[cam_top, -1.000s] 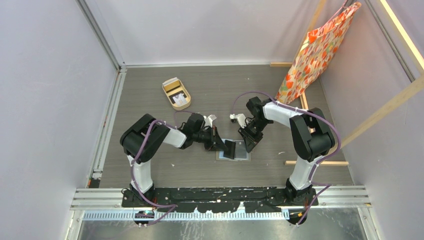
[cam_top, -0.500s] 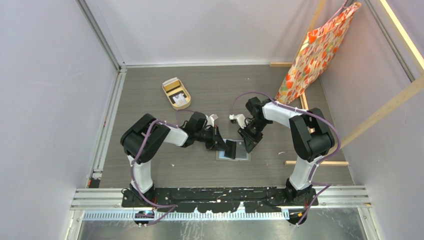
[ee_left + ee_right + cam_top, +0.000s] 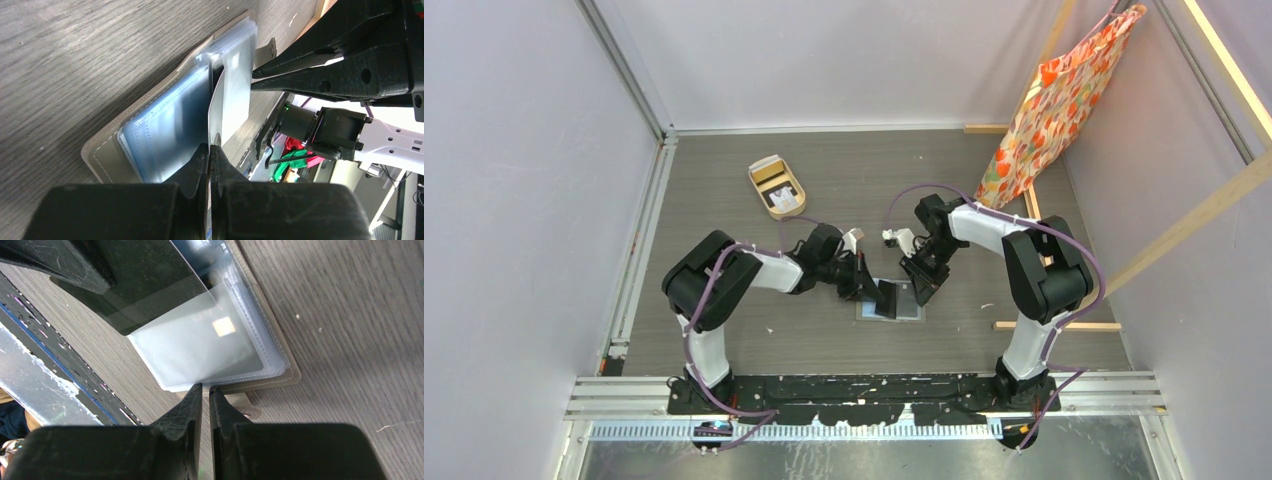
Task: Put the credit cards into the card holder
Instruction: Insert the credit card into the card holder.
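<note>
The grey-brown card holder [image 3: 910,306] lies open on the table between my arms, its clear sleeves facing up. My left gripper [image 3: 871,290] is shut on a black credit card [image 3: 885,298], whose far end is in a sleeve. In the left wrist view the card [image 3: 216,107] stands edge-on between sleeves of the holder [image 3: 107,150], pinched in my left gripper [image 3: 210,147]. My right gripper [image 3: 205,387] is shut, with its tips pinching the edge of the sleeves [image 3: 200,355]. The black card [image 3: 150,285] enters from the upper left. Another card's gold chip [image 3: 223,326] shows inside a sleeve.
A tan oval tray [image 3: 764,188] holding pale cards [image 3: 787,201] sits at the back left. A patterned cloth bag [image 3: 1054,100] hangs at the back right. A wooden strip [image 3: 1056,325] lies to the right of the holder. The holder's snap tab [image 3: 245,409] lies beside my right fingertips.
My left gripper has edged a little to the right, moving the black card further over the holder. The right gripper has stayed at the holder's edge.
</note>
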Motion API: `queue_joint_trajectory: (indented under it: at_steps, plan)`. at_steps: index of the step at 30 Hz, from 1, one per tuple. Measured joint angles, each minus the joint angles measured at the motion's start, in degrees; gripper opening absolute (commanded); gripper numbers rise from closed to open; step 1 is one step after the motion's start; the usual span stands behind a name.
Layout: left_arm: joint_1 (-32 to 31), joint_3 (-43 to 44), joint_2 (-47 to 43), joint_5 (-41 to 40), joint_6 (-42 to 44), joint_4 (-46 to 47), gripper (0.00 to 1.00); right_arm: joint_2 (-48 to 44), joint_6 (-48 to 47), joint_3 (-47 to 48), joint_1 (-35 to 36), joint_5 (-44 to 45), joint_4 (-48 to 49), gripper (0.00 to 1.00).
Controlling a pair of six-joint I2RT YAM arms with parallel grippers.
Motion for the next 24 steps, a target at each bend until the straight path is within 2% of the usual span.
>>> queue_joint_trajectory:
  at_steps: [24]
  plan:
    - [-1.62, 0.00, -1.90, -5.49, 0.20, -2.21, 0.00, 0.00, -0.02, 0.00, 0.31, 0.37, -0.04, 0.16]
